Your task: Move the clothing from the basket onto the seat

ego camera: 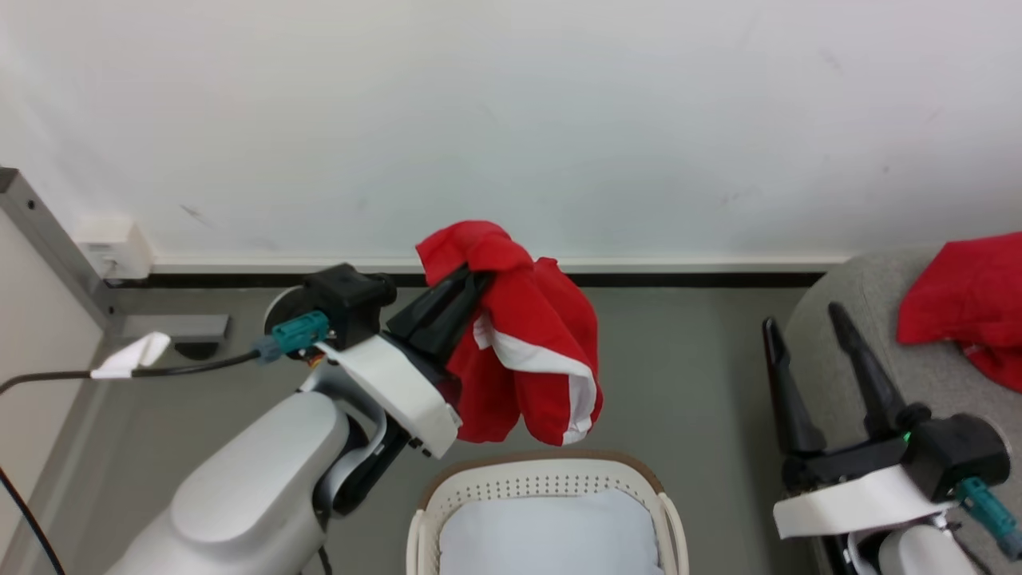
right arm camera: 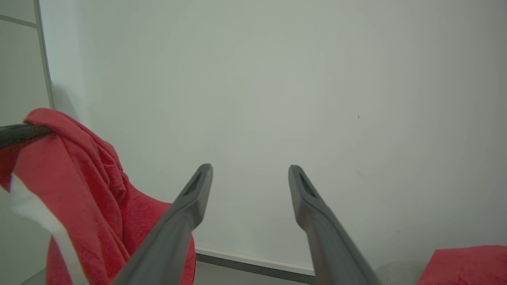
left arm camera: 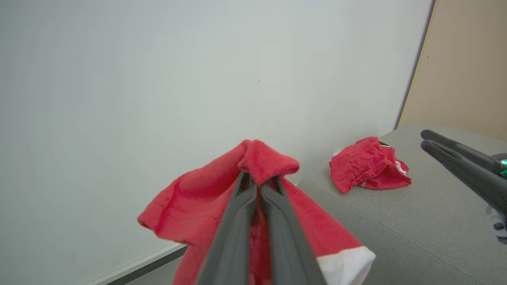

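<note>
Between the left jaws, which are closed tight on a bunched fold, hangs a red garment with white trim (ego camera: 527, 351). It is in the air, clear of the laundry basket (ego camera: 543, 459) that sits below and a little to the near side of those jaws. The other red garment (ego camera: 966, 303) lies crumpled on the grey sofa (ego camera: 870, 279), just beyond the tips of the right jaws and off to their outer side. The right jaws stand wide apart and hold nothing. By my reading the task is more than half done: one piece is delivered and the second is out of the basket, where a white pad (ego camera: 551, 535) shows (its near end is cut off by the frame). What is left is to carry the held piece across to the sofa and let it go.

The held garment's long axis runs roughly straight down from the pinch. Its gathered top pokes out just past the jaw tips, and its white-trimmed edge points down at the lowest end, with loose folds draped to either side of the jaws.
</note>
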You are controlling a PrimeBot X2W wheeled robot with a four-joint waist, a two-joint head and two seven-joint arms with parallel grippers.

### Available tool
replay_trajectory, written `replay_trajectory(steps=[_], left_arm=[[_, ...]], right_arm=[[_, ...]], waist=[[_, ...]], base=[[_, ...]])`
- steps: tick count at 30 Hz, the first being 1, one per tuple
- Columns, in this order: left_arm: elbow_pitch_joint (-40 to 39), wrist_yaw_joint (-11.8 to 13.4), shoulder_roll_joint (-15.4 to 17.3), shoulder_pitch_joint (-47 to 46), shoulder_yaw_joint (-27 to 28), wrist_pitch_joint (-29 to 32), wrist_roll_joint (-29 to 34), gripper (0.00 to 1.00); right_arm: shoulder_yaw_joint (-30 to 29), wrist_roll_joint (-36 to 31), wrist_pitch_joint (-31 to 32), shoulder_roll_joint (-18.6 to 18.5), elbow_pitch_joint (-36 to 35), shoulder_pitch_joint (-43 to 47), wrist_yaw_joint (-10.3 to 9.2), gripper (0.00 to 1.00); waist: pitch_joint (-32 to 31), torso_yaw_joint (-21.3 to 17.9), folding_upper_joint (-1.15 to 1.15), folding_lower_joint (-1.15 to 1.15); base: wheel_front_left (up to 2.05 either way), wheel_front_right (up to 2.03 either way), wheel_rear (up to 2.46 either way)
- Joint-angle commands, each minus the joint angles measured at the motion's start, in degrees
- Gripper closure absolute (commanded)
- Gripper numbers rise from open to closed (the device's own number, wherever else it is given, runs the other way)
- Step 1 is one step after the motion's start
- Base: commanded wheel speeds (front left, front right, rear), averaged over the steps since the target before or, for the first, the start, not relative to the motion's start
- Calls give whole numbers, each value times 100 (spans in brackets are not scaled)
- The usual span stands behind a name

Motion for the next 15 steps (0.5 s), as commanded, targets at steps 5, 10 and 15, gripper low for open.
replay_trajectory(steps=[5, 10, 15], left_arm=[[-636, 264, 145, -139, 114, 255, -41, 100], [-976, 409, 196, -116, 174, 389, -113, 100], [-1156, 536, 246, -2, 218, 444, -177, 100]], right_arm=[[345, 225, -101, -8, 187, 239, -13, 0], [557, 303, -121, -9, 232, 293, -13, 0], [745, 317, -152, -8, 252, 309, -13, 0]], waist=[[-312, 220, 0, 1], [-363, 274, 0, 1], [-410, 309, 0, 1]], base=[[0, 0, 0], [0, 0, 0], [0, 0, 0]])
